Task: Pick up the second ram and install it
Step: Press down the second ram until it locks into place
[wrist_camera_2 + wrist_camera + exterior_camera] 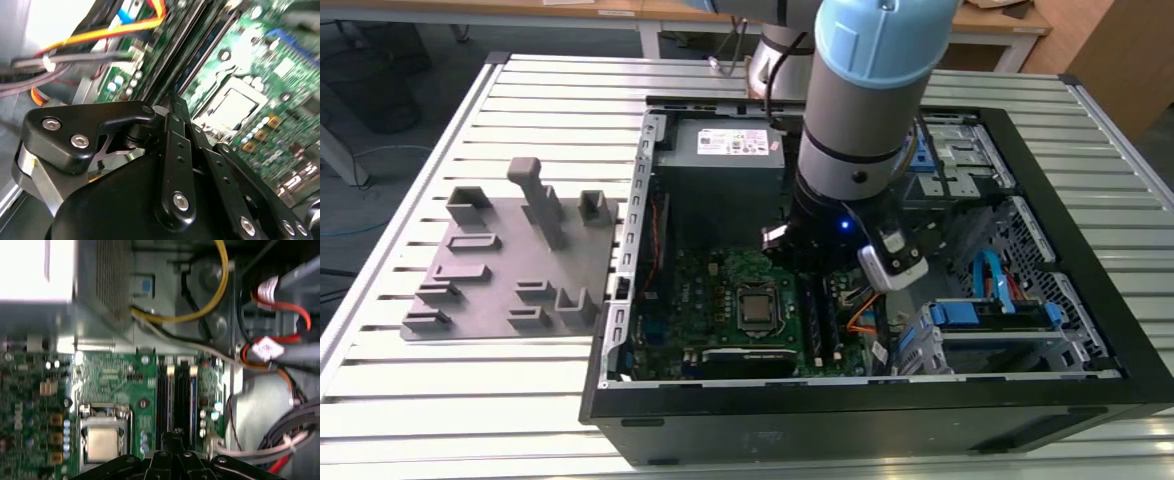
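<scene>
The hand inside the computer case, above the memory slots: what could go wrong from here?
1. The memory slots are narrow and lie close side by side below the hand. A small misalignment could press on the wrong slot or on the motherboard.
2. Loose cables pass just beside one end of the slots. The hand's wide links might snag them.
3. The processor socket sits near the slots. A sideways slip might strike it.
</scene>
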Available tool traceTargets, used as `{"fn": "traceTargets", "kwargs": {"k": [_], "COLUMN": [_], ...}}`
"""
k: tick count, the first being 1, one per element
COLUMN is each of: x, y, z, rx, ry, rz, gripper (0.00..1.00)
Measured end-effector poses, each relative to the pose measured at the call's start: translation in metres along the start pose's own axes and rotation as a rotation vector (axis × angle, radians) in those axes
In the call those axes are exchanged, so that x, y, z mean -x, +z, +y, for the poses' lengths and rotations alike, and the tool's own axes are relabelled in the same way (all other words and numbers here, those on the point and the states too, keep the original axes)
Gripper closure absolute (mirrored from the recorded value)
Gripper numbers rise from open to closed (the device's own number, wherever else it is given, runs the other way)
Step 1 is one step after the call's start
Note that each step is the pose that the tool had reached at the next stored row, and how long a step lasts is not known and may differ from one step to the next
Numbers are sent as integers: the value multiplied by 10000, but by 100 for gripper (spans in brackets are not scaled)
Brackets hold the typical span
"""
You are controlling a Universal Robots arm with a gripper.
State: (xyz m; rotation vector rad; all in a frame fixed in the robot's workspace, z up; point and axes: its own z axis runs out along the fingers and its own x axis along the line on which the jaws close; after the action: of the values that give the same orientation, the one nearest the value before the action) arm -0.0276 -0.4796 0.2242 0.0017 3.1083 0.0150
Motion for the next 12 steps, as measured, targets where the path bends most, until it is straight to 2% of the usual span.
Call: {"fn": "traceTargets", "kwargs": {"k": [7,9,12], "x": [0,-1,-3], "y": [11,28,58], "z": [-224,-274,-292], "rx": [-248,-268,-275], "ry": [-9,-9,-8], "rz": [0,1,7], "gripper": [89,89,89]}}
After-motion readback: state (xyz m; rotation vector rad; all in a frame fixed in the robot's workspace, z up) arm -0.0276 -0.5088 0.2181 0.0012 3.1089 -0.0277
